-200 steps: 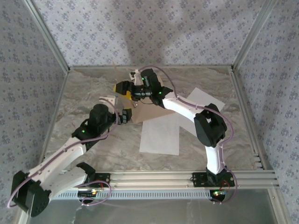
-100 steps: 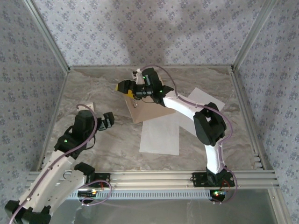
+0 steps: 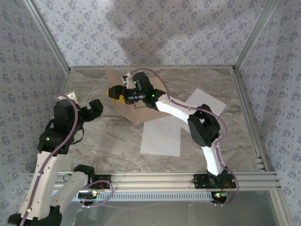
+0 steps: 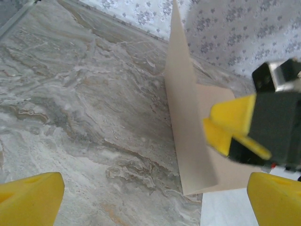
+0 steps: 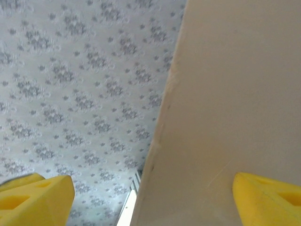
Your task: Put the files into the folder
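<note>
Two files (image 3: 161, 136), one folder (image 3: 139, 116)

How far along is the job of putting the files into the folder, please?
Done: the folder is open, one leaf standing upright. In hand: the right gripper, fingers open, props that leaf; the left gripper hangs open, empty. Left: both white sheets lie on the table, outside the folder.

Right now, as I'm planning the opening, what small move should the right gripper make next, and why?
Probably the right gripper should push the raised leaf of the tan cardboard folder further left: it stands upright, and the white paper sheets lie outside.
</note>
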{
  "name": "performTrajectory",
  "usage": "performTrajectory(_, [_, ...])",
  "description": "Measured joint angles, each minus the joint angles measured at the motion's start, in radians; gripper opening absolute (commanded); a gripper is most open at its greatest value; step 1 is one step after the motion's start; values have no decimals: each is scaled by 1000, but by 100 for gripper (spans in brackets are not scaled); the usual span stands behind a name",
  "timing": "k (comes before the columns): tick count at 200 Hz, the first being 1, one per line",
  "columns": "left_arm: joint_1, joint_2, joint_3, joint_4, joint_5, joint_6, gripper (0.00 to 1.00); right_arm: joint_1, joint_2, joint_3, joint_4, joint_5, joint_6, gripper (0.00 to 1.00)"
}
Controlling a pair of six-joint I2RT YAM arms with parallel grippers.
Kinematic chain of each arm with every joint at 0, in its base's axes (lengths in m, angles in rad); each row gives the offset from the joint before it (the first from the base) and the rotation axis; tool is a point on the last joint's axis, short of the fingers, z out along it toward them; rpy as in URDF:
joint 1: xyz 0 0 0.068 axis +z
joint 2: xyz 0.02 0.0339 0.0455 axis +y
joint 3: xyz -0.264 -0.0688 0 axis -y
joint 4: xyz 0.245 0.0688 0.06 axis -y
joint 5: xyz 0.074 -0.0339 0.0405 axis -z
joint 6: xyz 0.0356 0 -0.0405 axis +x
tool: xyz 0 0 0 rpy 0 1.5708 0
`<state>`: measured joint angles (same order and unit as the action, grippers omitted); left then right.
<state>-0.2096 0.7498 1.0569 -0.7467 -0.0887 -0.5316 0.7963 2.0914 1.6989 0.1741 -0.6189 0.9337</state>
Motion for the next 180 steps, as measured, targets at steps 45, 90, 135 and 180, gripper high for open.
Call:
performTrajectory(45, [149, 48, 21, -41, 142, 2, 100, 53, 68, 5, 47, -10, 29, 89])
performTrajectory(90, [211, 128, -54, -23, 273, -6, 100, 28, 74, -60, 93, -10, 47, 89])
performTrajectory(135, [221, 251, -112, 18, 391, -8, 95, -53, -30, -197, 64, -1, 18, 89])
performTrajectory(180, [180, 424, -108, 123, 493, 1, 94, -165, -228, -298, -84, 63, -116, 89])
